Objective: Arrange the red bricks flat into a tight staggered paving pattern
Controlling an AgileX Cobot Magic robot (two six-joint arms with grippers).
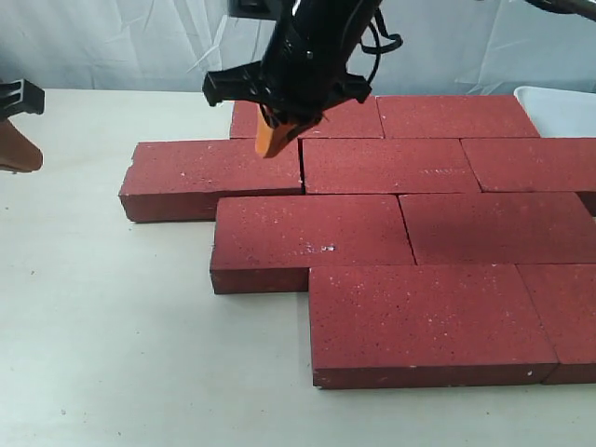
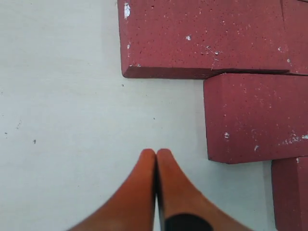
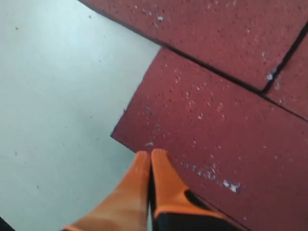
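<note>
On the pale table (image 1: 112, 326) we count nine red bricks (image 1: 391, 233) lying flat in four rows, each row offset from the one behind it, with seams that look narrow. We judge the laying itself to be done and the step in hand to be the last tightening. The right gripper (image 1: 277, 140) has reached across the middle and hangs well above the left end of the back two rows, its orange fingers (image 3: 159, 173) pressed together and holding nothing; its wrist view places the tips over a brick's corner beside bare table. The left gripper (image 2: 156, 154) sits well off to the left over bare table, fingers likewise together and empty. We think the next move calls for using closed fingertips as a pusher: set them against a brick's end or edge and press along the row without riding up onto its face. We can read no brand, label or writing; the bricks carry only white specks and chips.
</note>
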